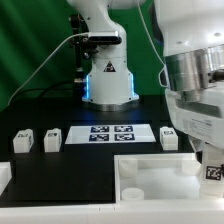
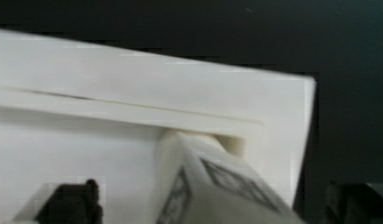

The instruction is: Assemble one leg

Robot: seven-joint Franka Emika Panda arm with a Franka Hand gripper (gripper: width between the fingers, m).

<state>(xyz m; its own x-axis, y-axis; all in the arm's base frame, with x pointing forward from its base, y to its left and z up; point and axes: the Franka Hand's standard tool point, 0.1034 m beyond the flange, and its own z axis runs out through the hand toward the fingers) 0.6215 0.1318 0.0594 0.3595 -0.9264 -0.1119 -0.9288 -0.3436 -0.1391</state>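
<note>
The large white tray-like piece [image 1: 150, 178] lies at the front, and fills much of the wrist view [image 2: 117, 120]. One leg [image 2: 223, 180], a white block with a tag, stands tilted at the tray's corner. In the exterior view it [image 1: 213, 172] is at the tray's right edge, under the arm. My gripper [image 2: 214, 205] straddles this leg and is open, with a gap between the leg and each finger [image 2: 72, 203]. Three more legs stand on the table: two at the exterior view's left [image 1: 23, 141] [image 1: 52, 140] and one at its right [image 1: 170, 137].
The marker board [image 1: 110, 134] lies flat behind the tray, between the loose legs. The robot's base [image 1: 108, 80] stands at the back with cables beside it. The table top is black.
</note>
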